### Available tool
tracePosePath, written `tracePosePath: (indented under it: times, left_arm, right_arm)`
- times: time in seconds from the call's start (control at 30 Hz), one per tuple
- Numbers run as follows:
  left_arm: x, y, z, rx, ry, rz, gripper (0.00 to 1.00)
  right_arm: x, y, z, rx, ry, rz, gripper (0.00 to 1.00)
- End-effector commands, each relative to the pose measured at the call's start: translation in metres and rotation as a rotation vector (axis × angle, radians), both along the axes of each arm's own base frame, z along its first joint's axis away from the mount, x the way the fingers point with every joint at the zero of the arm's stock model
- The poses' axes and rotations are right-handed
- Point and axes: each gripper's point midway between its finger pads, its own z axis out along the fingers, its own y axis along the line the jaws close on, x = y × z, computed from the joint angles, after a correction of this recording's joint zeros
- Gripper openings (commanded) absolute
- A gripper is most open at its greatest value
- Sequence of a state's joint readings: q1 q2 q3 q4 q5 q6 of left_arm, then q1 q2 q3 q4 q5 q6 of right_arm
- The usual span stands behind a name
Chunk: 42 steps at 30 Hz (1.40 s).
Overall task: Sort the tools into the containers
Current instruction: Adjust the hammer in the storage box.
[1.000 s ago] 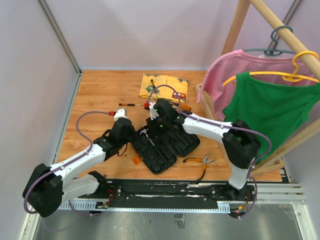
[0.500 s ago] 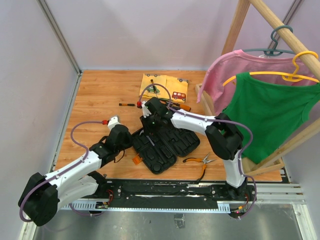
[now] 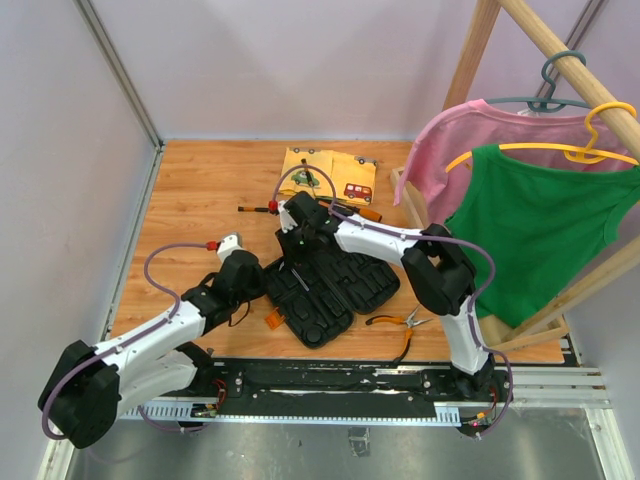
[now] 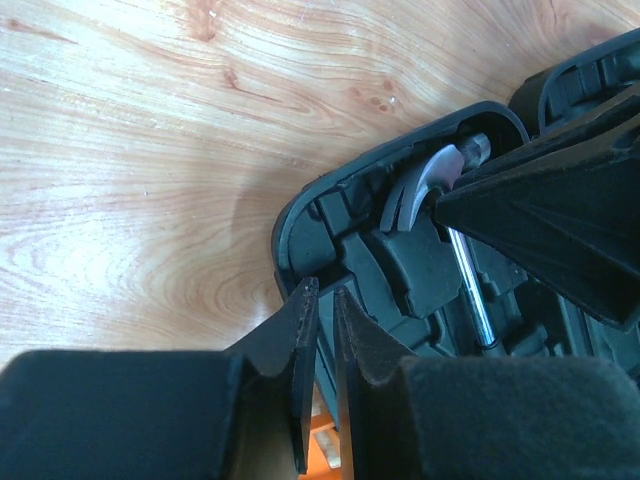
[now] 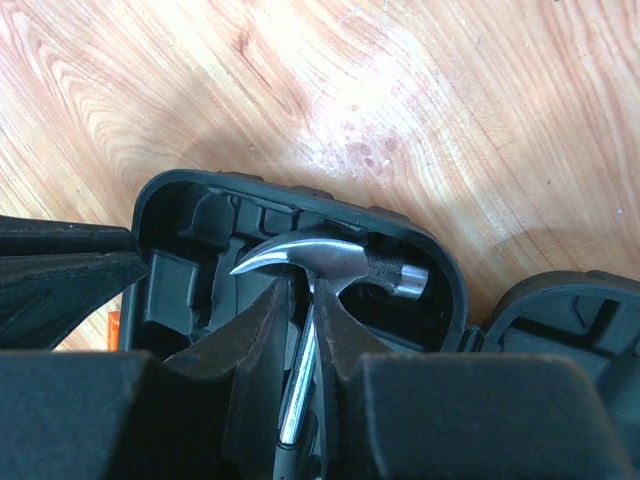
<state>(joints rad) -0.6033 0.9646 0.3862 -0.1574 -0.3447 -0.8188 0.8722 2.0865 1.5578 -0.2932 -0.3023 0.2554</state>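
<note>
The black tool case (image 3: 368, 285) lies open on the wooden table. The steel claw hammer (image 5: 330, 260) has its head in the moulded slot at the far end of the case's left half (image 5: 200, 182). My right gripper (image 5: 303, 285) is part open around the hammer's steel shaft just below the head; in the top view it (image 3: 297, 242) sits over that half. My left gripper (image 4: 322, 290) is closed on the case's left rim (image 4: 298, 215), with only a thin gap between the fingers. The hammer head also shows in the left wrist view (image 4: 415, 185). Orange-handled pliers (image 3: 395, 322) lie right of the case.
A thin dark screwdriver (image 3: 255, 209) and an orange-handled screwdriver (image 3: 362, 213) lie behind the case. The yellow car-print cloth (image 3: 328, 175) is at the back. The wooden rack base (image 3: 408, 200) and hanging pink and green shirts (image 3: 540, 220) fill the right side.
My right gripper has moved slightly left and down to the far end of the case's left half. My left gripper has drawn back and down to the case's left edge.
</note>
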Motion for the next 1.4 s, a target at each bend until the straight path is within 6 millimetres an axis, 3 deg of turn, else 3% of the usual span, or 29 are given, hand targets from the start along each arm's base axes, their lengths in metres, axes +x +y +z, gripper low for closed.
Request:
tracePosePath:
  times: [0.0,0.63,1.1,1.37]
  left_arm:
    - [0.005,-0.001,0.002,0.001,-0.019,-0.001,0.16]
    - [0.006,-0.004,-0.001,0.009,-0.018,-0.024,0.13]
    - [0.006,-0.007,-0.002,-0.007,-0.019,-0.034,0.12]
    - [0.003,-0.004,-0.001,-0.004,-0.023,-0.031,0.11]
  right_arm:
    - [0.002,-0.004,-0.011,-0.051,0.005,0.007,0.17]
    - [-0.016,-0.032,-0.052,-0.276,0.081,0.023,0.11]
    - [-0.027,-0.031,-0.062,-0.315,0.134,0.063,0.12]
    - [-0.034,-0.049,-0.084,-0.43,0.164,0.026,0.11]
